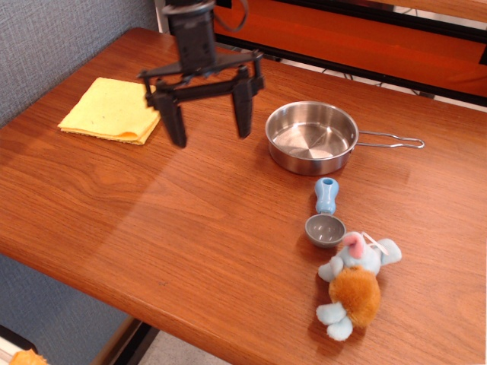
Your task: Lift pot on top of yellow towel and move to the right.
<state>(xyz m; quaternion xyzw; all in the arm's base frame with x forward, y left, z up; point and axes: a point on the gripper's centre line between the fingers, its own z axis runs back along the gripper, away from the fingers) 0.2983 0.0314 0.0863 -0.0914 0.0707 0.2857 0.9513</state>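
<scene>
The pot [311,138] is a shiny steel pan with a thin wire handle pointing right. It stands on the bare wooden table [152,220] at the right middle. The yellow towel [117,109] lies folded flat at the far left, with nothing on it. My gripper [209,129] hangs open and empty above the table between the towel and the pot, its two black fingers [173,120] spread wide. It touches neither.
A small grey scoop with a blue handle [326,215] lies in front of the pot. A plush toy [354,285] lies near the table's front right edge. A dark rail with orange panels [342,38] runs along the back.
</scene>
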